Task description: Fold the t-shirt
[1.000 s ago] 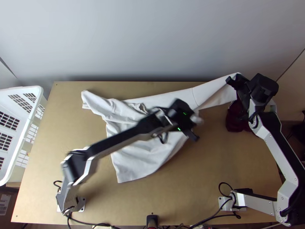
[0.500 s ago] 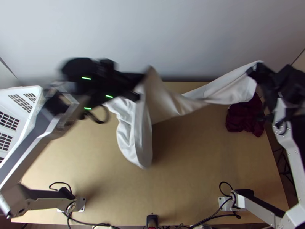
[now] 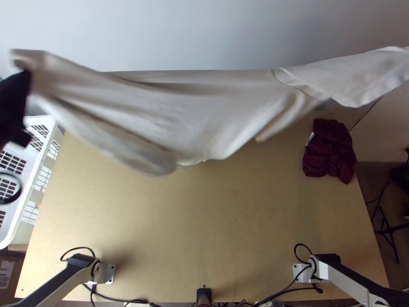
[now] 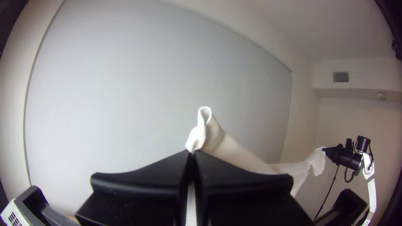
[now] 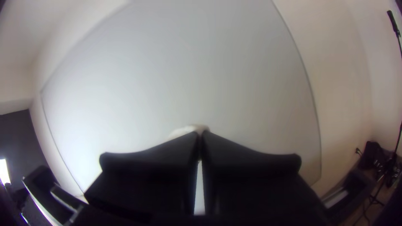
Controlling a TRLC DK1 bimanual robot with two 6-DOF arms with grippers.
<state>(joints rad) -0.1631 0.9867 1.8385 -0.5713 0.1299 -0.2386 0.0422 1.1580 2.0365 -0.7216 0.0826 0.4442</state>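
Observation:
In the top view the white t-shirt (image 3: pixel 184 112) hangs stretched across the air above the table's far part, its lower edge drooping. My left gripper (image 3: pixel 23 97), blurred at the left edge, is at the shirt's left end. In the left wrist view, that gripper (image 4: pixel 191 154) is shut on a bit of the t-shirt (image 4: pixel 234 152), which runs off to the other arm's gripper farther away. The right wrist view has my right gripper (image 5: pixel 199 134) shut on white cloth (image 5: pixel 184 130), a small part of which stands out past the fingertips.
A dark red cloth (image 3: pixel 330 151) lies bunched at the table's right side. The white basket (image 3: pixel 30 174) stands at the left edge. The table's (image 3: pixel 204 220) bare near and middle parts lie below the shirt, with a small black device (image 3: pixel 204 295) at the near edge.
My left gripper has swung left and my right gripper has moved right, out toward the sides. The shirt, earlier lying bunched on the table, is lifted and drawn out wide between them.

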